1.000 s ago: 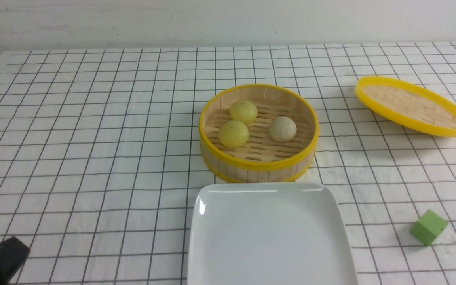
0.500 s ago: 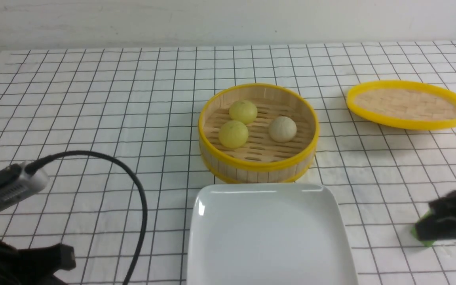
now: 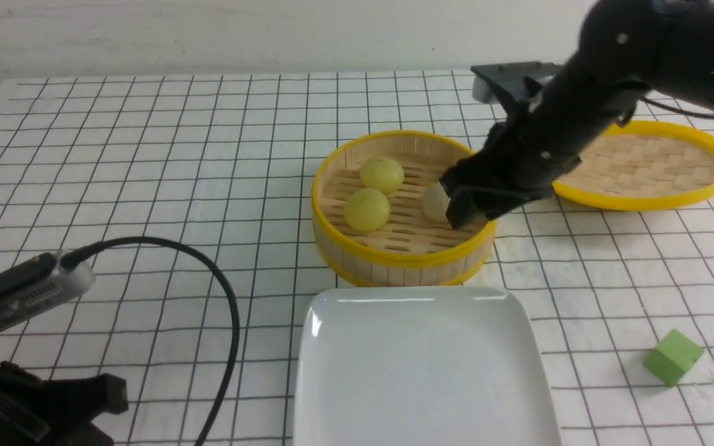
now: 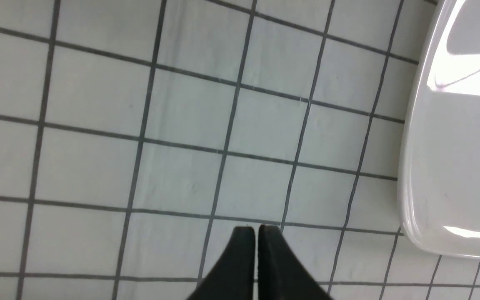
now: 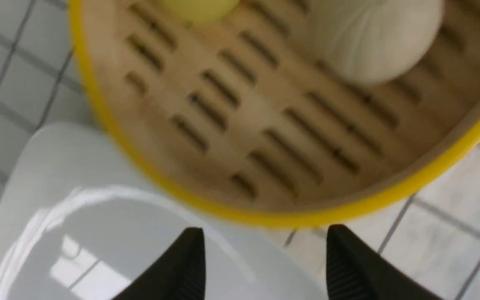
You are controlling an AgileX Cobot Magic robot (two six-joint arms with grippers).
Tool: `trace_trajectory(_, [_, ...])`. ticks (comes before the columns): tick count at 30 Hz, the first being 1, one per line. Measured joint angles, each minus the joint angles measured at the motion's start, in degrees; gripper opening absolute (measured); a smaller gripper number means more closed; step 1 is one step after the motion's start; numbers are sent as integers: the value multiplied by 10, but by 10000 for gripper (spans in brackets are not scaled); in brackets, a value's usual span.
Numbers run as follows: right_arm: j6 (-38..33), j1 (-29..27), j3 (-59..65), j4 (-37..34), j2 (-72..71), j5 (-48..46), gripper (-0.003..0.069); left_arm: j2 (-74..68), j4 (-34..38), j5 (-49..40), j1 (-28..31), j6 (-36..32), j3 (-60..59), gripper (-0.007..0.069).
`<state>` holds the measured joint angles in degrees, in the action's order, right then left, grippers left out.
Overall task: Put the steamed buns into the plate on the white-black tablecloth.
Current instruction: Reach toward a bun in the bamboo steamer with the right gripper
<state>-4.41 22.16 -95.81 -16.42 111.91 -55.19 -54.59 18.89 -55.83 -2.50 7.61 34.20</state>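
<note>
Two pale yellow steamed buns (image 3: 382, 174) (image 3: 366, 209) and a beige-white one (image 3: 433, 201) lie in the round bamboo steamer basket (image 3: 403, 257) on the white-black tablecloth (image 3: 146, 186). My right gripper (image 3: 463, 210) hangs over the basket's right side, partly hiding the beige bun. In the right wrist view this gripper (image 5: 265, 235) is open and empty, with the beige bun (image 5: 369, 37) ahead of it. The white plate (image 3: 425, 371) sits empty in front of the basket. My left gripper (image 4: 256, 230) is shut over bare cloth beside the plate's edge (image 4: 415, 179).
The yellow-rimmed bamboo lid (image 3: 645, 164) lies tilted behind my right arm, at the right. A green cube (image 3: 673, 356) sits at the front right. My left arm and its cable (image 3: 220, 297) fill the front left corner.
My right arm swung in from the right edge to over the basket, and its jaws opened. The lid, tilted a second ago, now tilts another way. The left arm came into view.
</note>
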Motion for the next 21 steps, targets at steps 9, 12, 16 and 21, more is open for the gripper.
trace_trajectory(9, [80,0,-217,86,194,-22,399,0,-2,3,0,0,0,55])
trace_trajectory(12, [81,0,-228,78,211,-24,297,0,-2,3,0,0,0,55])
trace_trajectory(16, [70,0,-231,75,193,-50,88,0,-2,3,0,0,0,55])
trace_trajectory(21, [25,0,-227,51,122,-134,22,0,-4,3,0,0,0,58])
